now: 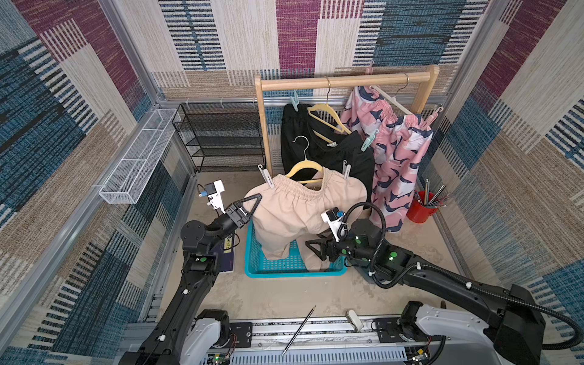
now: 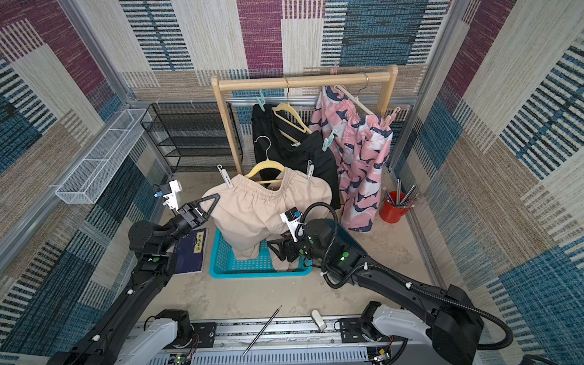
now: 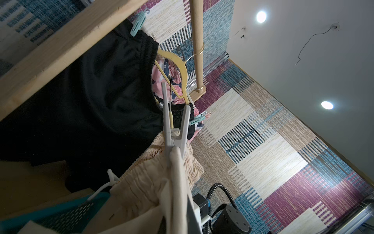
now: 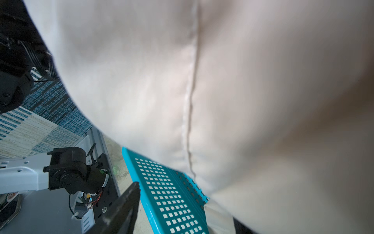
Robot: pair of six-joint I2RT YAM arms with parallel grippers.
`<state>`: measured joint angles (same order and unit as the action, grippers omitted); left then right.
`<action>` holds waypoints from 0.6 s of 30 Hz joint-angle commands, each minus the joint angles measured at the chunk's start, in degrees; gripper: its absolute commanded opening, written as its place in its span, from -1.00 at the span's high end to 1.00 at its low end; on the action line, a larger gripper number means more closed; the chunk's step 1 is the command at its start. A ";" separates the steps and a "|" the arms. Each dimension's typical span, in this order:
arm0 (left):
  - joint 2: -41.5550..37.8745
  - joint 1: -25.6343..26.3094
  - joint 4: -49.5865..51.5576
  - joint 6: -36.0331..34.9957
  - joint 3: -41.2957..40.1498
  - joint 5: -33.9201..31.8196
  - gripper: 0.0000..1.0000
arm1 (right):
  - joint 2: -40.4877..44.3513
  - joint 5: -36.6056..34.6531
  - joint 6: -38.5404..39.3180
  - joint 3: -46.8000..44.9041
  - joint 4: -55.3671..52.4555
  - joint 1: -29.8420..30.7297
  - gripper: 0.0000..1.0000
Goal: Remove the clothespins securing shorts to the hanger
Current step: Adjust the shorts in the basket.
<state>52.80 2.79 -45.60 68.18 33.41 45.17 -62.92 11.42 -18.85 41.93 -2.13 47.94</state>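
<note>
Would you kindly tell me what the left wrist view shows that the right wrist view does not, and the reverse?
Only the left wrist view shows a white clothespin clipped on the waistband, the black shorts, a mint clothespin at their top edge, a yellow hanger and the wooden rack. Only the right wrist view shows the fabric's long seam up close and the left arm's base joint. Both show the beige shorts and the teal basket.
</note>
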 commanded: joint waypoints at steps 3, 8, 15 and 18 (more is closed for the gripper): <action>0.20 -4.04 -5.03 -0.56 -0.27 3.49 1.00 | 1.30 -1.12 -0.95 2.66 -3.56 -0.11 -0.41; -0.06 -5.41 -5.77 0.11 -0.96 5.06 1.00 | 0.86 -2.01 -0.32 8.28 -7.60 -1.45 -0.41; -0.13 -5.47 -8.66 1.80 -2.27 5.71 1.00 | 1.04 4.39 1.13 15.34 -9.49 -14.36 -0.41; -0.68 -5.47 -8.95 2.12 -2.45 5.72 1.00 | 1.64 3.89 1.52 16.92 -11.60 -18.94 -0.41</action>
<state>52.75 -2.61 -49.50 69.28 30.96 50.15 -61.82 14.00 -18.02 57.76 -11.90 31.44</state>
